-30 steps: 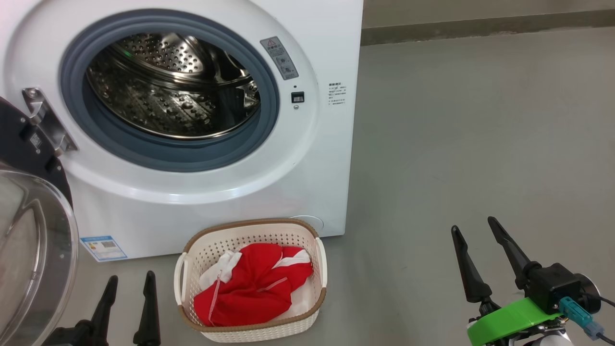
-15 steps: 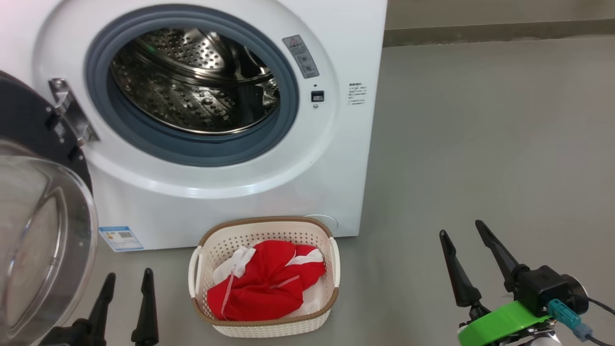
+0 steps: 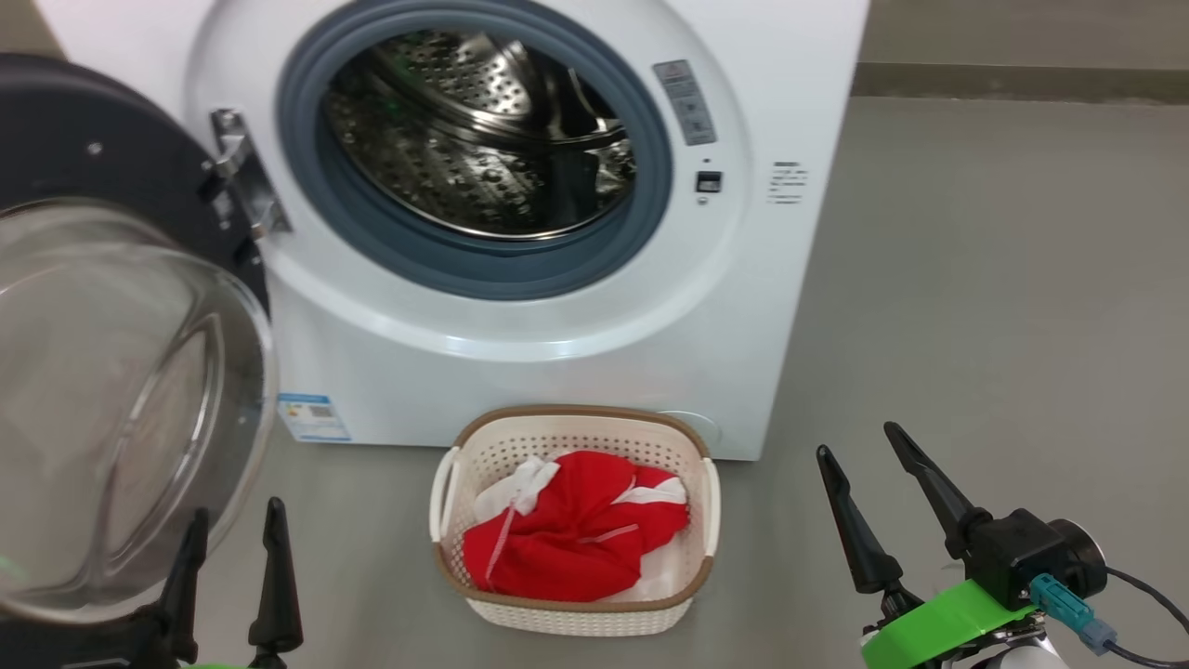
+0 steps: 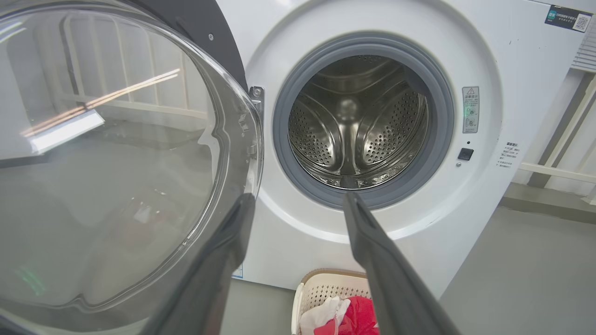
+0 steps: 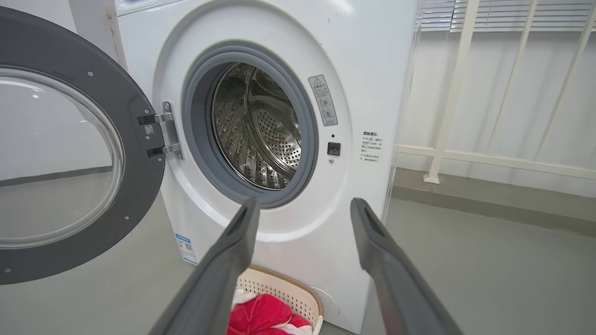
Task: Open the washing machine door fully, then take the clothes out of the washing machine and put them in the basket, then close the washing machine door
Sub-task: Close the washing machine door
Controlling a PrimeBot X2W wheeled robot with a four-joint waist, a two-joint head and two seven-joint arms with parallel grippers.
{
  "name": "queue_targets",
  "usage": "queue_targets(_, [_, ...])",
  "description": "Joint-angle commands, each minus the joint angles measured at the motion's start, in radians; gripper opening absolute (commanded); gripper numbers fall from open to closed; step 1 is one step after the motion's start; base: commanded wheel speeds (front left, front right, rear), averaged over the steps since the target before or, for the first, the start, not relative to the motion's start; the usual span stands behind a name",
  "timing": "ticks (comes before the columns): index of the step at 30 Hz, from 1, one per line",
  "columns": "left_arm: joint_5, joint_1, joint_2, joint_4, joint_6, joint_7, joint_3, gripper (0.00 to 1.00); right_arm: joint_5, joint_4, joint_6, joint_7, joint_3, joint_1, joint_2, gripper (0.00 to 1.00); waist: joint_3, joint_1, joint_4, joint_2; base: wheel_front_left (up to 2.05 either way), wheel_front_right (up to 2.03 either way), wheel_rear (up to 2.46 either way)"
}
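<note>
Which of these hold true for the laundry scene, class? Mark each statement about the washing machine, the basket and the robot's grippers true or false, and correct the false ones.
1. The washing machine door stands open. True.
2. The clothes lie inside the drum. False: they lie in the basket, and the drum looks empty.
3. The basket stands on the floor in front of the washing machine. True.
4. The right gripper is shut on a garment. False: it is open and holds nothing.
5. The left gripper is open and holds nothing. True.
</note>
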State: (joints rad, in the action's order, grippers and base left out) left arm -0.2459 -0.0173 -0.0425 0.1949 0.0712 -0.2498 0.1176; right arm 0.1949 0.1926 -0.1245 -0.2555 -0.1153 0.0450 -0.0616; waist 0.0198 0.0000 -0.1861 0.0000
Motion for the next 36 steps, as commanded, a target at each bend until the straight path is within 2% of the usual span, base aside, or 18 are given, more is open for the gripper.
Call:
queue_targets(1, [0.007, -0.001, -0.008, -0.038, -0.012, -0.012, 0.022, 1.00, 0.015, -0.024, -0.006, -0.006, -0.031, 0.034, -0.010, 1.00, -0.002, 0.0000, -0.057, 0.0000, 0.00, 0.00, 0.00])
queue_targets(13, [0.016, 0.014, -0.008, -0.058, -0.030, -0.012, 0.023, 1.00, 0.010, -0.042, -0.006, -0.006, -0.034, 0.035, -0.009, 1.00, 0.003, 0.0000, -0.224, 0.0000, 0.00, 0.00, 0.00])
queue_targets(21, [0.022, 0.019, -0.009, -0.077, -0.038, -0.012, 0.015, 1.00, 0.008, -0.049, -0.006, -0.006, -0.034, 0.033, -0.005, 1.00, 0.001, 0.0000, -0.307, 0.0000, 0.00, 0.00, 0.00])
queue_targets(28, [0.013, 0.017, -0.012, -0.087, -0.042, -0.012, 0.035, 1.00, 0.005, -0.047, -0.006, -0.006, -0.050, 0.049, -0.009, 1.00, -0.013, 0.0000, -0.327, 0.0000, 0.00, 0.00, 0.00])
queue_targets(36, [0.011, 0.043, -0.010, -0.126, -0.069, -0.012, 0.032, 1.00, 0.012, -0.035, -0.006, -0.006, -0.074, 0.067, -0.016, 1.00, -0.019, 0.0000, -0.332, 0.0000, 0.00, 0.00, 0.00])
